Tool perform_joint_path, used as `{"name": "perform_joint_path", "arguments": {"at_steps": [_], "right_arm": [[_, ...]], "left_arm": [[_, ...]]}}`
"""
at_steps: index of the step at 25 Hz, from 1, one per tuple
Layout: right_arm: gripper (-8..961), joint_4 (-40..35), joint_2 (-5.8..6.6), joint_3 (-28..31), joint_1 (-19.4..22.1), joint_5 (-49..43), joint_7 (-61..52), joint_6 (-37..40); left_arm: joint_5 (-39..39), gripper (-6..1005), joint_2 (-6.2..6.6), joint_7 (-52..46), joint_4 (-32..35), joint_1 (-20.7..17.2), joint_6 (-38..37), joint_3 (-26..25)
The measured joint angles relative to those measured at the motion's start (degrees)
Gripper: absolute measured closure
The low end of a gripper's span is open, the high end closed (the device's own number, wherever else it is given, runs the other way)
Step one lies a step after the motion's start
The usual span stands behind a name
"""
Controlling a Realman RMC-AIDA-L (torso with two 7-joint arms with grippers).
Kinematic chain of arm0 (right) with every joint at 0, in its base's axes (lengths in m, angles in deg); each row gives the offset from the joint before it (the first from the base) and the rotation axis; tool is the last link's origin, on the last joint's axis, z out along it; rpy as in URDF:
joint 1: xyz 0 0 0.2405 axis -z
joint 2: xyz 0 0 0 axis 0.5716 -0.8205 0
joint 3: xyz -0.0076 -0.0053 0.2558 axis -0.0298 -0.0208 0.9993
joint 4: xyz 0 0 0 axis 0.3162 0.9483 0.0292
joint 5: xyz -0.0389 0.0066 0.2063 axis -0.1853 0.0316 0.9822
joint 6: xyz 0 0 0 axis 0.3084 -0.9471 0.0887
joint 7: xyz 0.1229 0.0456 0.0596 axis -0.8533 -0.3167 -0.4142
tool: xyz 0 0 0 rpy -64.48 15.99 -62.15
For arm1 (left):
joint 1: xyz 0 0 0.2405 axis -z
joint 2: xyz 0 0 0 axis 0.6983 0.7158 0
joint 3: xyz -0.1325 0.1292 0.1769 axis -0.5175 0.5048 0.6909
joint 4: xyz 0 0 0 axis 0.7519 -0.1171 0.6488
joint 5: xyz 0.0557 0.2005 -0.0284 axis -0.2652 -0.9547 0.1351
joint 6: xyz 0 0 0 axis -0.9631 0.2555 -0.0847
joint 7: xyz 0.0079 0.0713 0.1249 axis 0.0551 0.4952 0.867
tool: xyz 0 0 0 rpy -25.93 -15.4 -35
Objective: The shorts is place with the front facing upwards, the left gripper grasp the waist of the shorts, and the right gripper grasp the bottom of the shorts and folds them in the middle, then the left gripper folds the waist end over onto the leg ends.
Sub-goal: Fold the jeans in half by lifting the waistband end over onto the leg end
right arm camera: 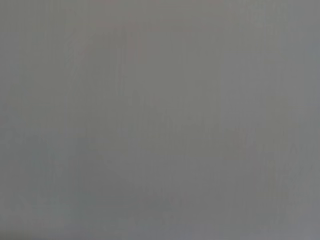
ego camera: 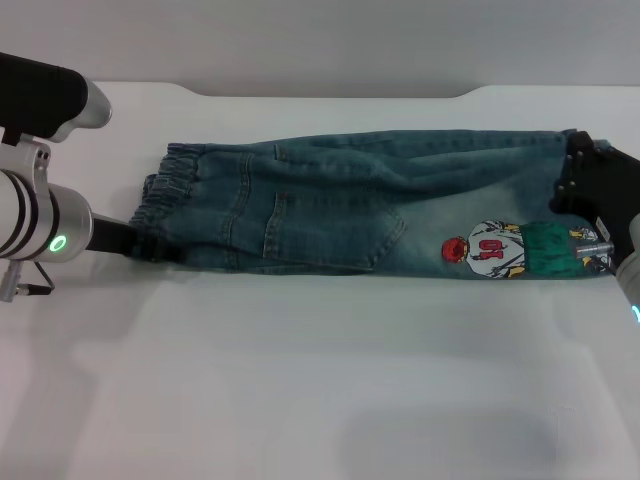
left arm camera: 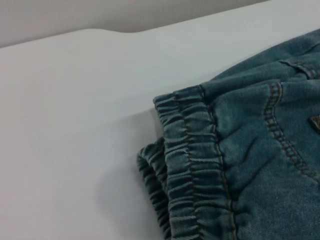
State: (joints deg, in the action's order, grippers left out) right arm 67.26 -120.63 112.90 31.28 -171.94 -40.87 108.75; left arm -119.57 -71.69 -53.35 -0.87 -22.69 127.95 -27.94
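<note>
The blue denim shorts [ego camera: 340, 210] lie flat on the white table, folded lengthwise into one long band. The ruffled waist [ego camera: 175, 195] is at the left end, and the left wrist view shows it close up as a gathered waist [left arm camera: 190, 165]. The leg ends [ego camera: 555, 170] are at the right, with the cartoon print [ego camera: 490, 250] facing up near the front edge. My left gripper [ego camera: 155, 247] rests low at the waist's near corner, touching the cloth. My right gripper [ego camera: 585, 185] sits over the leg ends at the far right. The right wrist view is plain grey and shows nothing.
The white table [ego camera: 300, 380] stretches wide in front of the shorts. Its back edge, with a shallow notch [ego camera: 330, 95], runs just behind the garment. A bare strip of table lies left of the waist.
</note>
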Motion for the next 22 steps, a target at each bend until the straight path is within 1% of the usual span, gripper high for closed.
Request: {"name": "perform_joint_path", "arguments": {"at_steps": [22], "right_arm": [[954, 0.78, 0.07, -0.42, 0.33, -0.03, 0.09, 0.00]], "left_arm": [[-0.02, 148, -0.13, 0.02, 2.20, 0.66, -0.56, 0.00]]}}
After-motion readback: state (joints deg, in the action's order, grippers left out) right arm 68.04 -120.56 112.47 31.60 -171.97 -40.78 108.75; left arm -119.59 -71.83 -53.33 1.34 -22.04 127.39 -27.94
